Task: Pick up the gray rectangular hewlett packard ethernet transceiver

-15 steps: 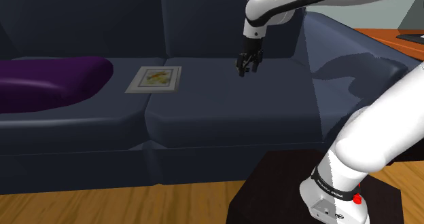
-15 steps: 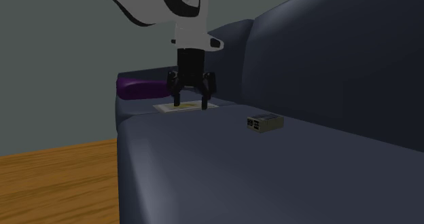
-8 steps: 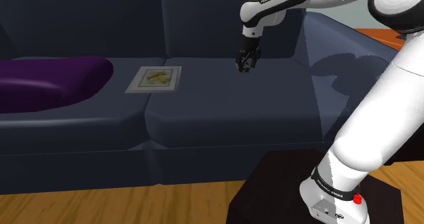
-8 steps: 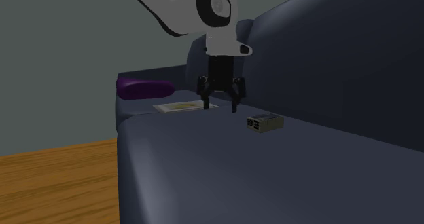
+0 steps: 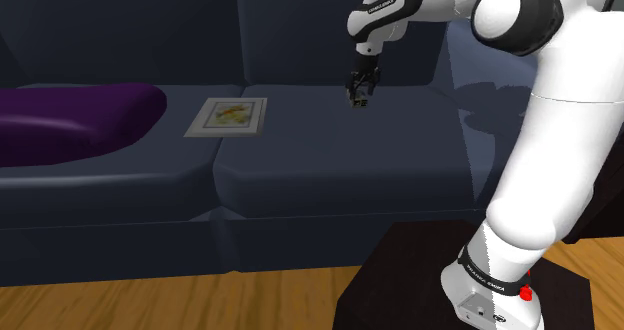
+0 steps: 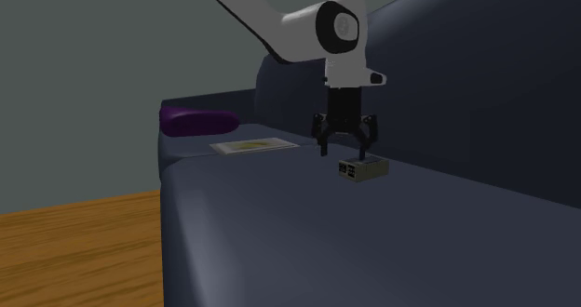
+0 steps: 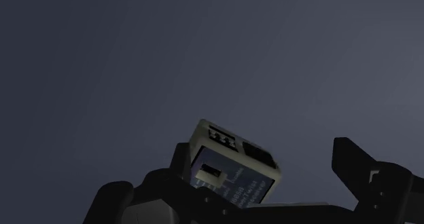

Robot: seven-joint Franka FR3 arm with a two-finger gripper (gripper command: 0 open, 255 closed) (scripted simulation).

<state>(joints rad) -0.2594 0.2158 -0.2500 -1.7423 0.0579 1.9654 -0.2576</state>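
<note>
- Progress, nearest first: arm (image 5: 540,158) rises off the stand (image 5: 400,278) and reaches out over the sofa (image 5: 330,168) seat. Approach looks abt done to me.
- End effector (image 6: 344,153) is spread wide and pointing down, tips just above the transceiver (image 6: 363,169). Nothing pinched, no contact I can make out.
- Transceiver: gray box w/ ports on one end, lying flat on the seat cushion near the backrest. Wrist view puts it between the fingers (image 7: 115,202), closer to one of them.
- Left to do, my est.: drop a bit, centre, close, lift. Grasp + pickup both not yet done.
- Counts, near to far: 1 stand, 1 arm, 1 strip of wood floor (image 5: 150,303), 1 sofa (2 seat cushions visible), 1 end effector w/ 2 fingers, 1 transceiver, 1 flat printed card (image 5: 228,116), 1 purple cushion (image 5: 70,118).
</note>
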